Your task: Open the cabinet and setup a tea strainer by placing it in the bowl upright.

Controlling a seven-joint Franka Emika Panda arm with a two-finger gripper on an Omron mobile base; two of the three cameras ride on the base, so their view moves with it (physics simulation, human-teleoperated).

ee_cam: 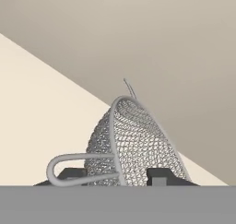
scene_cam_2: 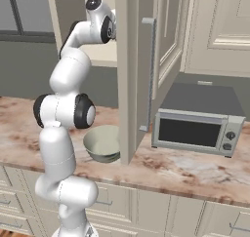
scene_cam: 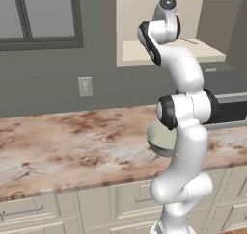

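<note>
The tea strainer [ee_cam: 138, 144] lies tipped on the shelf inside the open cabinet [scene_cam_2: 128, 75], with the pincer [ee_cam: 115, 176] narrowed about its mesh basket; whether it grips yet I cannot tell. It looks light, springy and easily dented, so the stiff rim seems a better hold than the mesh, for carrying down to the bowl [scene_cam_2: 102, 143] on the bench [scene_cam: 58, 136].

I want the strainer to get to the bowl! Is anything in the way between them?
Maybe the open cabinet door. The tea strainer sits between the gripper's fingertips, up on the cabinet shelf. The bowl waits below on the counter, beside that door's lower edge. Nothing else visible blocks it.
</note>
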